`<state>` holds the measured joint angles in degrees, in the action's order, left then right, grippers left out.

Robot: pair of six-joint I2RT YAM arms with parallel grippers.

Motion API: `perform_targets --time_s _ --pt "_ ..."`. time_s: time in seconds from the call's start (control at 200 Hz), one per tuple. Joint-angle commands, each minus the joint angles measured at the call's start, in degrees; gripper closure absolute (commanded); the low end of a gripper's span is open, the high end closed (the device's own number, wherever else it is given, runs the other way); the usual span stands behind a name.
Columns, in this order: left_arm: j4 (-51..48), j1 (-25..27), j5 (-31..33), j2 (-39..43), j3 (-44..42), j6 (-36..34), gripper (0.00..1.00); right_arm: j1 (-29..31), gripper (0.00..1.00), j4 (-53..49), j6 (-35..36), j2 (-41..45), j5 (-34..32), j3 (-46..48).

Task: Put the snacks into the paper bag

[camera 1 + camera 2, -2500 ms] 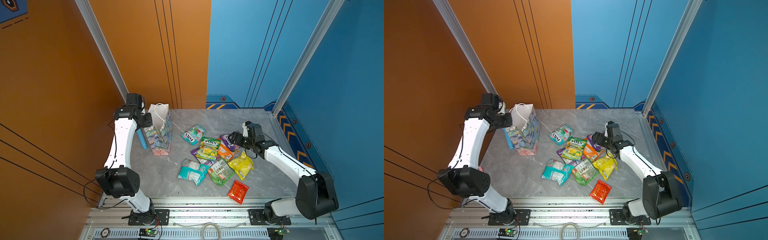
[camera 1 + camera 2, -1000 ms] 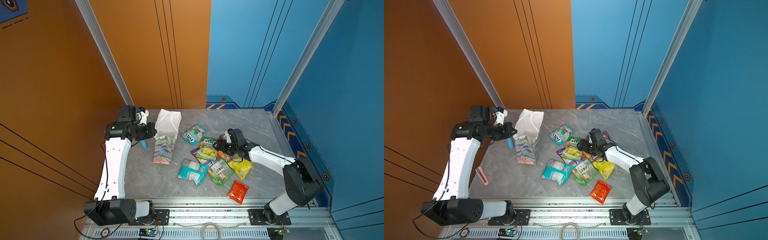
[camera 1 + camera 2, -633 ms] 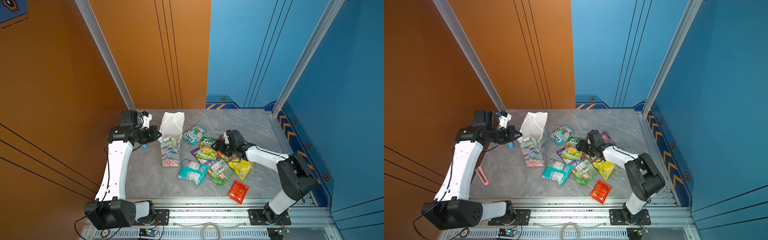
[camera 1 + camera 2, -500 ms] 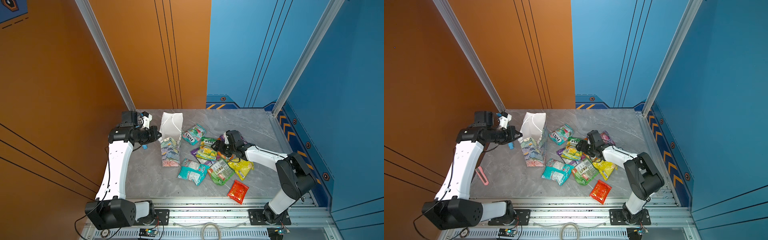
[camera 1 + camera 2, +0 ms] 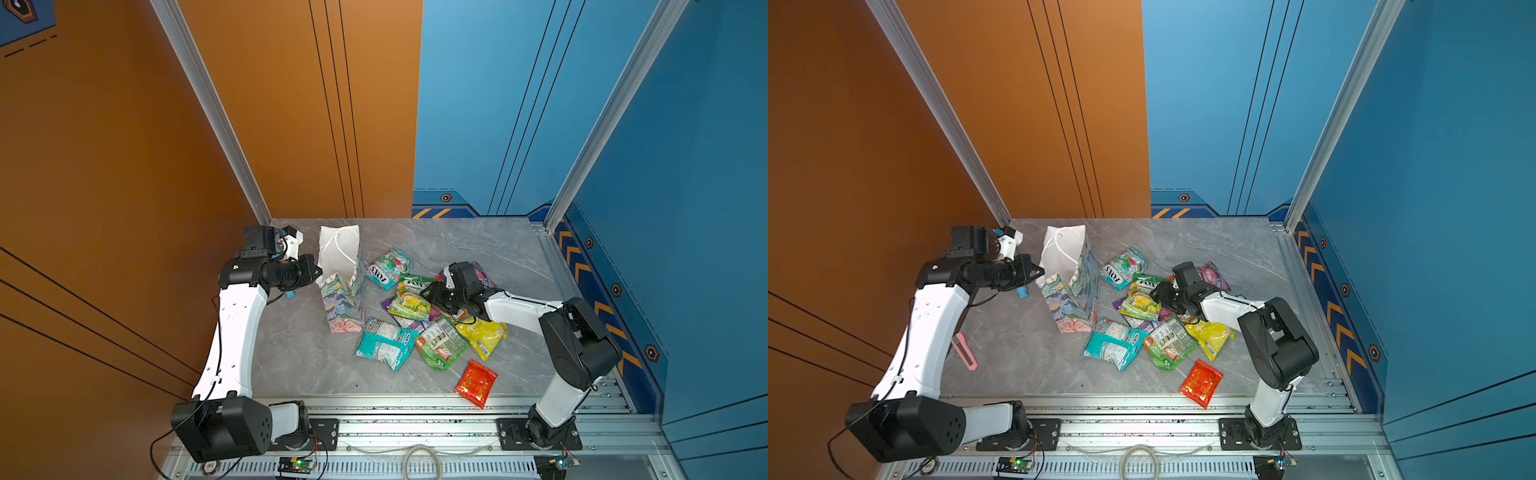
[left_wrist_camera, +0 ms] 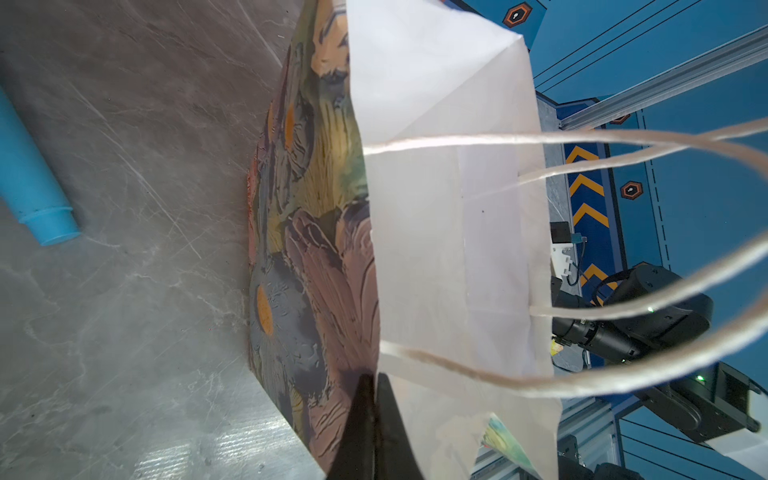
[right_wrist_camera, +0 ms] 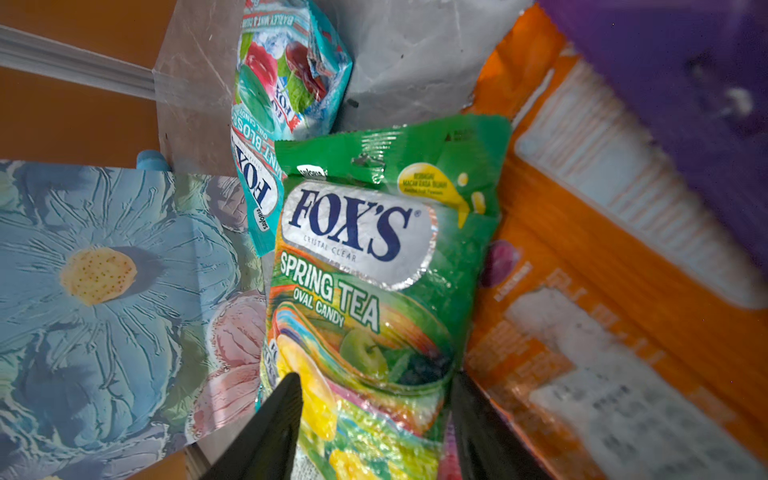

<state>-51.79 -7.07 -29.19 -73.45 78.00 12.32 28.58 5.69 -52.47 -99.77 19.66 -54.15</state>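
Left hand (image 6: pixel 373 380) is pinched tight on the rim of the paper bag (image 5: pixel 343 297), which stands open-mouthed toward the back left of the table (image 5: pixel 299 353). Right hand (image 7: pixel 374 378) is low over the heap of snacks (image 5: pixel 386 343) just beside the bag. Its fingers are half apart astride the green packet (image 7: pixel 365 266); whether they grip it, I can't tell. A red packet (image 5: pixel 476 382) lies apart near the front edge.

left gripper (image 6: pixel 374 380) pinched, right gripper (image 7: pixel 374 378) spread
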Motion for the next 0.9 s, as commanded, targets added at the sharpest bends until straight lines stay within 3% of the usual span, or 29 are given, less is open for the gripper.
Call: perform_targets --time_s 0.0,0.085,0.165,0.275,0.395,0.585,0.821,0.896 --pt "0.93 -0.39 1.55 1.22 -1.16 -0.01 1.00 0.25 0.54 2.12 -1.10 -0.30 1.00 0.60" --pt "1.65 -0.36 1.73 1.53 -1.48 0.25 1.00 0.16 0.62 1.98 -1.24 -0.09 1.08 0.28" --pt "2.07 -0.31 1.74 1.57 -1.71 0.51 1.00 0.15 0.62 1.25 -1.32 0.18 1.14 0.17" --pt "2.12 -0.31 1.71 1.61 -1.71 0.52 1.00 0.16 0.58 -1.23 -0.82 1.33 -0.16 0.39" --pt "2.11 -0.33 1.85 1.54 -1.75 0.45 1.00 0.33 0.46 -1.92 -0.97 2.99 -2.06 1.96" --pt "2.08 -0.33 1.84 1.29 -1.62 0.36 1.00 0.94 0.35 1.33 -2.82 1.00 -0.45 2.65" --pt "2.13 -0.36 2.51 1.01 -1.68 0.41 1.00 1.39 0.43 7.53 -5.43 -2.61 1.94 1.52" --pt "2.09 -0.38 3.02 0.94 -1.57 0.56 1.00 1.39 0.51 8.21 -5.63 -3.45 2.16 1.07"
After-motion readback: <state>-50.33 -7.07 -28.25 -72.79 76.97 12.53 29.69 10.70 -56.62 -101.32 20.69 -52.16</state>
